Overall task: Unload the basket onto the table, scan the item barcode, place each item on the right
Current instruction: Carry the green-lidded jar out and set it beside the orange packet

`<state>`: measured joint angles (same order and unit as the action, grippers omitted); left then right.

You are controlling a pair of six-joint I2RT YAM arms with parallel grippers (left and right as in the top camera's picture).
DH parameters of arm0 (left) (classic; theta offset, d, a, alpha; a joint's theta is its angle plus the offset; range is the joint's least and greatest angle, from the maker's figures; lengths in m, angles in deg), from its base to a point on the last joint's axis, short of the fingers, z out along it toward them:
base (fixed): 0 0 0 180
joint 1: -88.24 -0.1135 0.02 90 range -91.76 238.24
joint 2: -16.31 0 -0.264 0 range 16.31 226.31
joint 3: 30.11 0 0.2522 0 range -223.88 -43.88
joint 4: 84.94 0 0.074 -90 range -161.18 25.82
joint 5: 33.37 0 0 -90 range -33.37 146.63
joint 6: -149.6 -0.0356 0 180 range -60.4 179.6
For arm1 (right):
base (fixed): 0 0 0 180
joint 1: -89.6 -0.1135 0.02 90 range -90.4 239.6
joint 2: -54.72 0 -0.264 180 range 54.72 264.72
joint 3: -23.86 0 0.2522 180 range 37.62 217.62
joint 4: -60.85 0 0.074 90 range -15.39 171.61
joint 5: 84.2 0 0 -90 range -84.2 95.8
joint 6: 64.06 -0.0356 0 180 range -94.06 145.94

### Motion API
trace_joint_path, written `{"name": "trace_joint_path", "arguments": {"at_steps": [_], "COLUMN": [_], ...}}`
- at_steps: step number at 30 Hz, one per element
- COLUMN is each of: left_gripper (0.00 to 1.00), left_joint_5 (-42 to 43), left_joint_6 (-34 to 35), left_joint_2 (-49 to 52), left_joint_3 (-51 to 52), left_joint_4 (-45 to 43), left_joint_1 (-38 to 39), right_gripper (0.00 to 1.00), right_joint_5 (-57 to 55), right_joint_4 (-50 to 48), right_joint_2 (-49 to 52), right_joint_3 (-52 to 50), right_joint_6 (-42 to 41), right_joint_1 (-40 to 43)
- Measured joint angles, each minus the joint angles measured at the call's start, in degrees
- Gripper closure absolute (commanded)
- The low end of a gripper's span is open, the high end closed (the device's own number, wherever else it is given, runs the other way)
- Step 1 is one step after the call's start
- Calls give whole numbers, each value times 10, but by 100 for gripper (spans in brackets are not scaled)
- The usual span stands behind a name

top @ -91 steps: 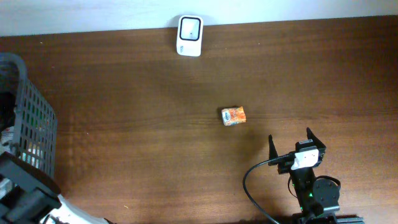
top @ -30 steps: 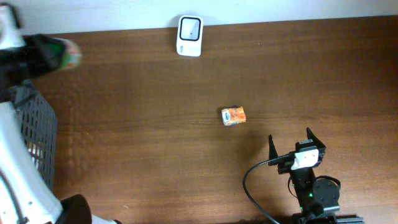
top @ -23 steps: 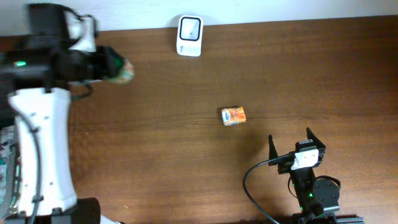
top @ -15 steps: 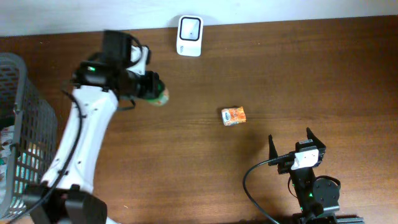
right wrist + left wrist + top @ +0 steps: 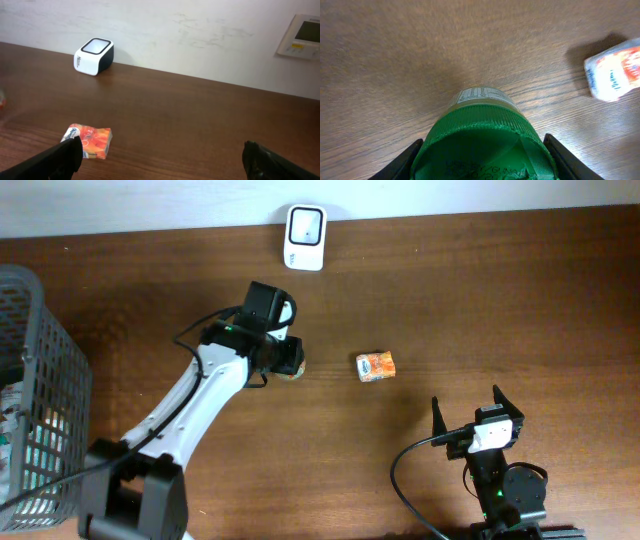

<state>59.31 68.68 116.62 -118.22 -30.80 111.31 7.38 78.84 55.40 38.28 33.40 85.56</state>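
Note:
A jar with a green ribbed lid (image 5: 482, 145) and a pale label fills the bottom of the left wrist view. My left gripper (image 5: 482, 162) is shut on it, one black finger on each side of the lid. Overhead, the left gripper (image 5: 290, 362) holds the jar (image 5: 297, 368) low over the table, below the white barcode scanner (image 5: 305, 224) and left of an orange packet (image 5: 375, 366). No barcode shows on the jar. My right gripper (image 5: 468, 410) stands open near the front right, nothing between its fingers (image 5: 60, 155).
A grey wire basket (image 5: 40, 380) with packets in it stands at the left edge. The orange packet (image 5: 87, 141) lies in front of the right gripper, with the scanner (image 5: 94, 56) behind it against the wall. A black cable (image 5: 400, 470) loops beside the right arm.
The left arm has swung from the basket at the far left across the table to the middle, carrying the jar. The right arm and the orange packet have not moved.

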Motion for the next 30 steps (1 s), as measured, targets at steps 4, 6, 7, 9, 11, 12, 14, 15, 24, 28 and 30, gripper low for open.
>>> {"name": "trace_joint_path", "arguments": {"at_steps": [4,6,7,9,11,12,14,15,24,28,30], "left_gripper": [63,63,63,63,63,63,64,64,50,18,12], "left_joint_5": [-2,-2,-1,5,11,13,16,16,15,9,0], "left_joint_6": [14,25,29,38,45,48,57,60,69,71,78], "left_joint_2": [25,25,25,25,29,33,51,54,61,62,65], "left_joint_3": [1,2,2,2,2,2,2,2,1,1,0], "left_joint_4": [19,35,38,39,35,29,13,3,-39,-41,-32], "left_joint_1": [1,1,1,1,1,1,1,2,38,55,57], "right_gripper": [2,2,2,2,2,2,2,2,2,2,2], "right_joint_5": [0,0,0,0,0,0,0,0,0,0,0], "right_joint_4": [0,0,0,0,0,0,0,0,0,0,0], "right_joint_2": [0,0,0,0,0,0,0,0,0,0,0], "right_joint_3": [0,0,0,0,0,0,0,0,0,0,0], "right_joint_6": [0,0,0,0,0,0,0,0,0,0,0], "right_joint_1": [0,0,0,0,0,0,0,0,0,0,0]}}
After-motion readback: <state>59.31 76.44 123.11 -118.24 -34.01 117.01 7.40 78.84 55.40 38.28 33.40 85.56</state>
